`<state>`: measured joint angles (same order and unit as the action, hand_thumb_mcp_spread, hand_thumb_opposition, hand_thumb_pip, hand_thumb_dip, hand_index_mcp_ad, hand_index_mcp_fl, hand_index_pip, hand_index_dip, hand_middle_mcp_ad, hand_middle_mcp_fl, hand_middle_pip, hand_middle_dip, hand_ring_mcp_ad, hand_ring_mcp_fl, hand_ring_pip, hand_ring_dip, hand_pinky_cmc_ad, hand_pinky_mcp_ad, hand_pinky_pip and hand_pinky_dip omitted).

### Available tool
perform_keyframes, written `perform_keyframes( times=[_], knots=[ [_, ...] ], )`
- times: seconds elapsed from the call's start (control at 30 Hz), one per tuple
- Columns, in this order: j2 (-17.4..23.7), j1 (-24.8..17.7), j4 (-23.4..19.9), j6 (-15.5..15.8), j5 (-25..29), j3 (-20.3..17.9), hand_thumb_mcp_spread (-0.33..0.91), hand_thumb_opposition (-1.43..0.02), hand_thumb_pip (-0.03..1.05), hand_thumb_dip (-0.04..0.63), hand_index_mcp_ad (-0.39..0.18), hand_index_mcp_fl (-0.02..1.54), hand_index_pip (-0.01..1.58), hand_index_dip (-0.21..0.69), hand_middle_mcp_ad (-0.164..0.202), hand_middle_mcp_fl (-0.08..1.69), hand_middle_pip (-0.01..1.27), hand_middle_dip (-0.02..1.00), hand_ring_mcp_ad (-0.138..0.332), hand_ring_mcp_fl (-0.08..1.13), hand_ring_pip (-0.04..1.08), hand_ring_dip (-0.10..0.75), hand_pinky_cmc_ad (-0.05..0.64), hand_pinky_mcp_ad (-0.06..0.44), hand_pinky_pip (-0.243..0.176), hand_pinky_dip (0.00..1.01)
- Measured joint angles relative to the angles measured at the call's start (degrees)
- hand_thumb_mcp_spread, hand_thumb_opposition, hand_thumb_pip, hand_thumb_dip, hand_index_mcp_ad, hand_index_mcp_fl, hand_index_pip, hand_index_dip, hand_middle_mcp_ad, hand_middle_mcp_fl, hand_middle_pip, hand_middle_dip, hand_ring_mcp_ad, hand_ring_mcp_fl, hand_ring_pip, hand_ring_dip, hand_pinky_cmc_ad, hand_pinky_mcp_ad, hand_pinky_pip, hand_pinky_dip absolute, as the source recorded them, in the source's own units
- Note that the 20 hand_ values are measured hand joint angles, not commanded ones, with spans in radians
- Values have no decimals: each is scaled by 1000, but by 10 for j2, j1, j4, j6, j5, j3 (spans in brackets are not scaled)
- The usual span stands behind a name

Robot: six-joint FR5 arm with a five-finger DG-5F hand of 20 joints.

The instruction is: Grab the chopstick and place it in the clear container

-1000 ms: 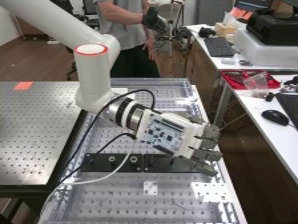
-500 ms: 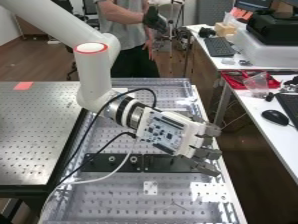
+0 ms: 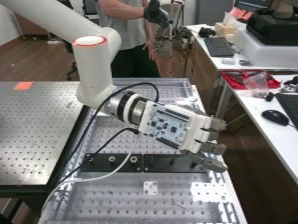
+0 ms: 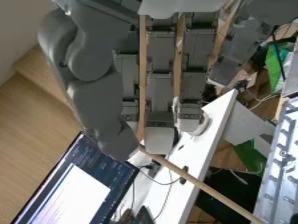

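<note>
In the high view my hand (image 3: 194,135) hangs over the right side of the bench, its back turned up and its fingers angled toward the lower right, past the bench's edge. The wrist view has the hand (image 4: 159,90) with its thumb (image 4: 100,102) close beside a pale fingertip. A thin wooden chopstick (image 4: 199,183) is pinched there by one end. It slants away from the thumb tip, with a desk and a dark box behind it. The thumb covers that end of the chopstick.
The perforated bench (image 3: 120,200) lies beneath the hand, with a black fixture bar (image 3: 110,162) across it. Cables (image 3: 113,145) loop from the arm over the bench. To the right stands a white desk (image 3: 266,135) with a mouse and a red tray (image 3: 233,80). A laptop (image 4: 73,192) is also near.
The hand has shifted slightly to the right and a little up in the high view. The forearm and its cables have moved with it.
</note>
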<state>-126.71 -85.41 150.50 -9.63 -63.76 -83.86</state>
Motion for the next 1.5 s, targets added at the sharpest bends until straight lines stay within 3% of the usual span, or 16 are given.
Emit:
perform_keyframes(
  times=[0.17,0.27,0.8,1.2,1.5],
  knots=[
    [8,4,30,8,-7,17,658,-930,562,269,-72,565,1403,-87,28,942,724,749,65,738,115,620,443,248,108,182],
    [14,7,44,13,-13,25,709,-946,565,269,-101,585,1405,-87,35,942,724,749,66,738,113,620,443,248,110,182],
    [50,15,116,59,-47,61,707,-944,565,269,-105,595,1405,-87,35,930,724,747,65,754,134,620,443,248,113,182],
    [127,8,125,87,-74,21,707,-962,565,269,-105,602,1405,-87,33,930,724,747,65,754,145,620,442,264,112,182],
    [193,-33,161,105,-70,-12,709,-962,565,269,-105,606,1405,-87,33,930,724,747,68,770,164,620,443,265,115,182]
  ],
)
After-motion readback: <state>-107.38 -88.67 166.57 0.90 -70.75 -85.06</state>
